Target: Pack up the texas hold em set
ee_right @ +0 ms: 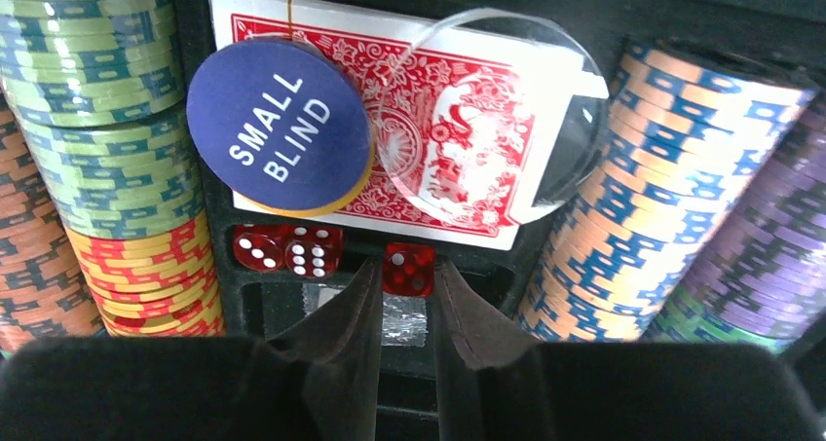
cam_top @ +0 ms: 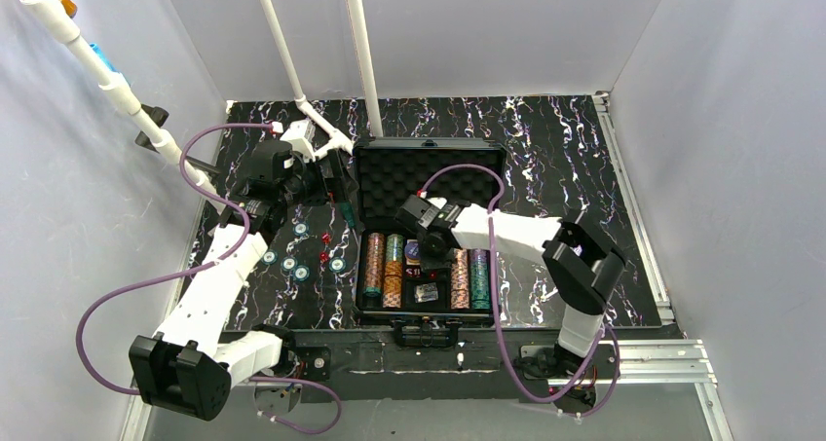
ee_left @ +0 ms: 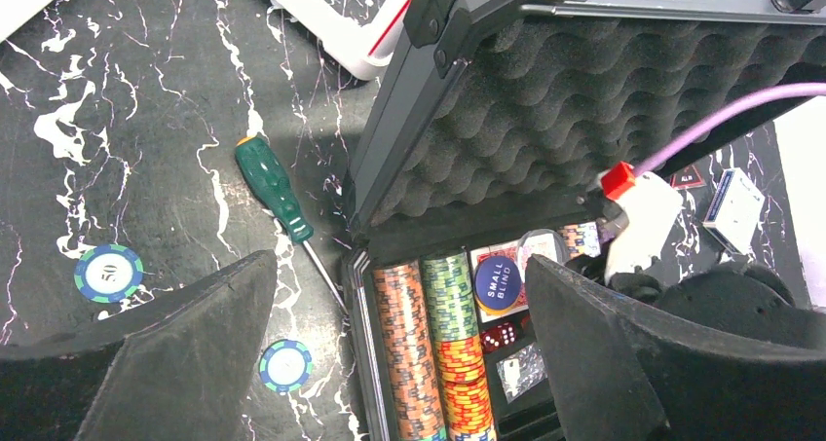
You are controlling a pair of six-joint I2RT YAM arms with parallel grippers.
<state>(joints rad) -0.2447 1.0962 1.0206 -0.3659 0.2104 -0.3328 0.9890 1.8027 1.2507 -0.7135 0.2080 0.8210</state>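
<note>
Flanking 1 red die [ee_right: 409,269] at its fingertips: right gripper [ee_right: 407,274], jaws narrowed; clamped or merely touching, cannot tell. 2 dice [ee_right: 287,249] lie just left.

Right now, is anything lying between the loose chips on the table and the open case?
A green-handled screwdriver, lying flat by the case, and some small red items, between the chip marked 50 and the case. Nothing upright blocks them.

The left arm [cam_top: 209,295] and right arm [cam_top: 516,229] pair white moulded link shells [cam_top: 226,256] with black boxy joint housings [cam_top: 178,371]. A looping purple cable [cam_top: 93,310] trails each, one ending in a small red plug [ee_left: 617,179]. The left gripper [ee_left: 397,266] has broad matte-black wedge fingers [ee_left: 185,353]; the right gripper [ee_right: 406,266] tapers to thin dark tips.
</note>
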